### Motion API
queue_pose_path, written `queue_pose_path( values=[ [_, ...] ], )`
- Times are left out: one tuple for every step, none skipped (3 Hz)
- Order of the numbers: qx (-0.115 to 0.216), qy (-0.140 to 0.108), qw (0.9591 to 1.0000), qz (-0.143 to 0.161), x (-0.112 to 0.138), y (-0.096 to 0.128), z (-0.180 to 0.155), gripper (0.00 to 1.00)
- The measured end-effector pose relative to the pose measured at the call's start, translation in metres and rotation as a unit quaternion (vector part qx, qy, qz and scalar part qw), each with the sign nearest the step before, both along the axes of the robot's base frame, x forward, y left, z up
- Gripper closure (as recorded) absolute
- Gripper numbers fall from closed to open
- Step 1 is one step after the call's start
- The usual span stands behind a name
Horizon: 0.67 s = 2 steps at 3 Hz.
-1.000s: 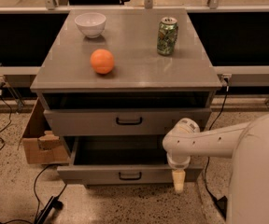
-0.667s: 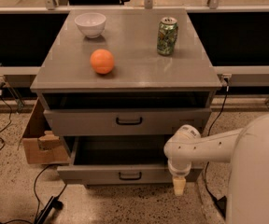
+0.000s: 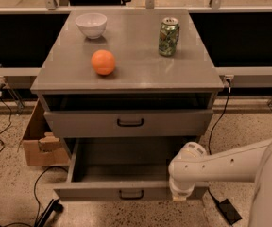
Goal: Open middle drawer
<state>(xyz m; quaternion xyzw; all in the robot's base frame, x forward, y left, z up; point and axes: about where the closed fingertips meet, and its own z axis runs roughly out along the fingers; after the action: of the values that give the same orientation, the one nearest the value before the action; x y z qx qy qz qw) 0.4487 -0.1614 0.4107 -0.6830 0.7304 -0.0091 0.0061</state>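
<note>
One cardboard box [image 3: 34, 143] sits on the floor at the left of the frame, beside the grey cabinet [image 3: 136, 77]. On the cabinet's top, a white bowl [image 3: 91, 24] stands at upper left, an orange [image 3: 103, 62] just below it, and a green can [image 3: 168, 36] upright toward the right. Below centre, the middle drawer [image 3: 122, 167] stands far out, its shallow tray bare, under the upper drawer [image 3: 89, 123], which is only slightly out. At lower right, the gripper [image 3: 179, 196] points down at the right end of the middle drawer's front, beneath the white arm [image 3: 221, 164]. Whether it is open or closed cannot be told.
</note>
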Motion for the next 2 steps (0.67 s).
queue_pose_path(
  values=[
    [0.0,0.0,1.0,0.0,0.0,0.0,0.002,0.89],
    [-0.004,-0.002,1.0,0.003,-0.017,0.004,0.011,1.0]
  ],
)
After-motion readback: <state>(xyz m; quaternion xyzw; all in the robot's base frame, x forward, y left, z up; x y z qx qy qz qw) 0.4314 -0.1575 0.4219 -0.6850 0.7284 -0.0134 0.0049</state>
